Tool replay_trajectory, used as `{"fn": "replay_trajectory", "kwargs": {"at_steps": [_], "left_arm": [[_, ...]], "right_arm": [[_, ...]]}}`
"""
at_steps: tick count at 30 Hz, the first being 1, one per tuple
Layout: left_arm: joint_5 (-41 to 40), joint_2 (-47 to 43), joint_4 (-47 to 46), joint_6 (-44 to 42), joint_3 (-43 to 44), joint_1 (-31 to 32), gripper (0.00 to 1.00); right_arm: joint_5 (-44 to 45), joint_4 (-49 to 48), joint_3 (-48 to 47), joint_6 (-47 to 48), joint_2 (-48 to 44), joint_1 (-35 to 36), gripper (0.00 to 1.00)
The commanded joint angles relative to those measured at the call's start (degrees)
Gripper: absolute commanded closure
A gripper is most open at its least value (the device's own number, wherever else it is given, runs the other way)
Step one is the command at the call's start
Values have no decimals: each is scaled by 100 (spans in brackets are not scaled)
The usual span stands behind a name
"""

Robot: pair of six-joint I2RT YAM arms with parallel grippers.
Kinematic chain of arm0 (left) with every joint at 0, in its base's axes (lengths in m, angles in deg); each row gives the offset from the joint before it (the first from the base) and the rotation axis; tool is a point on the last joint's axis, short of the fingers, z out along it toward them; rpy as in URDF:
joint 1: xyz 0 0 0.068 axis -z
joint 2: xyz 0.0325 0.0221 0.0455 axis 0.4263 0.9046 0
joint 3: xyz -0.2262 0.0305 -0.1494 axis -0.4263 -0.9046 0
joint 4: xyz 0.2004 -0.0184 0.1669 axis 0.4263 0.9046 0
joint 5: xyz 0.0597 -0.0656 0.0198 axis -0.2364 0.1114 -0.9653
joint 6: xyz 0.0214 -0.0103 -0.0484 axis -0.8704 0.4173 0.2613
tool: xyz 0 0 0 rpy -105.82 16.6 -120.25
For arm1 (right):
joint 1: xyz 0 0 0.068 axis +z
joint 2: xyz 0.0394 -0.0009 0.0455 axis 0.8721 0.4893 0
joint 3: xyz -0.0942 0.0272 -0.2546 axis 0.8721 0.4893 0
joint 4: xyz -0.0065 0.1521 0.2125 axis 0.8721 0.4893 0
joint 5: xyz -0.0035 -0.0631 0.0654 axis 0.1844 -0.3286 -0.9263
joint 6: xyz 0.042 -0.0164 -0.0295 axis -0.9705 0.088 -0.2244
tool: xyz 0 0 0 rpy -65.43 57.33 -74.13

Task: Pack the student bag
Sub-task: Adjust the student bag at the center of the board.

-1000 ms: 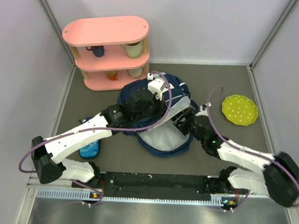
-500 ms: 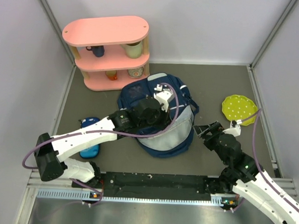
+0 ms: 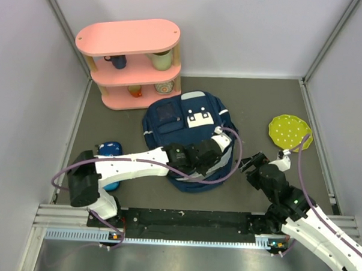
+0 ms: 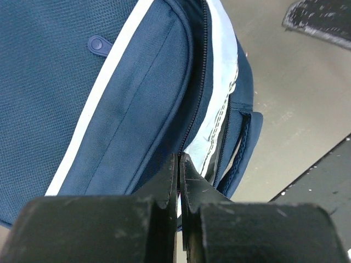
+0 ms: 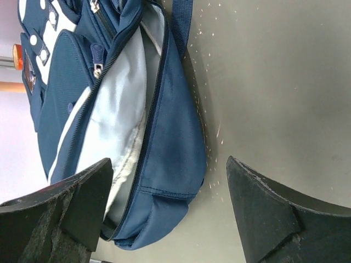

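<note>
Viewing from above, student bag (image 3: 181, 120): flat in the middle of the table (image 3: 261, 97), front up, just before the pink shelf (image 3: 130, 37).
Left gripper (image 3: 215, 152): over the bag's near right edge.
Right gripper (image 3: 255, 161): spread wide, just right of the bag, not touching it.
Green plate (image 3: 290, 133): beyond the right gripper.
Pencil case (image 3: 110, 149): left of the bag, partly behind the left arm.
Left wrist view, fingers (image 4: 159, 192): clenched together, tips at the bag's zipper line; whether they pinch anything cannot be told.
Right wrist view, fingers (image 5: 82, 192): released; the bag's unzipped mouth shows pale lining.
</note>
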Motion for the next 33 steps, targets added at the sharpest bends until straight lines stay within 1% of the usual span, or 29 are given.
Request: {"fn": "replay_trajectory", "kwargs": {"at_steps": [1, 3, 5, 6, 9, 12, 13, 15, 16, 18, 22, 27, 29, 33], "left_arm": [[-725, 392, 395, 20, 302, 217, 100], [-910, 577, 448, 100, 285, 261, 100], [-1121, 726, 553, 398, 311, 278, 100], [-1322, 761, 649, 486, 320, 287, 100], [-1491, 771, 756, 873, 320, 287, 100], [-1351, 385, 546, 1075, 285, 287, 100], [-1272, 245, 301, 1067, 241, 296, 100], [-1271, -151, 89, 1032, 127, 296, 100], [-1341, -239, 27, 1006, 100, 296, 100], [-1411, -398, -9, 970, 126, 287, 100], [-1464, -460, 70, 874, 153, 287, 100], [-1465, -416, 114, 847, 118, 287, 100], [-1438, -407, 105, 865, 126, 296, 100], [-1429, -381, 96, 856, 161, 287, 100]], "right_arm": [[205, -20, -279, -3, 67, 65, 17], [179, -20, -270, -12, 67, 65, 16], [161, -29, -244, -56, 58, 56, 16], [144, -29, -235, -74, 58, 56, 16], [74, -63, -191, -135, 84, 56, 17], [-66, -213, -139, -161, 207, 56, 20], [-111, -248, -138, -162, 321, 56, 23], [-190, -310, -182, -188, 470, 56, 25], [-217, -371, -200, -162, 584, 56, 28], [-330, -485, -314, -118, 927, 65, 33], [-761, -758, -647, 119, 1621, 56, 37], [-1411, -1030, -1070, 172, 2447, 56, 38], [-1473, -1136, -1166, 120, 2597, 39, 38], [-1561, -1215, -1394, 216, 3176, 65, 39]]}}
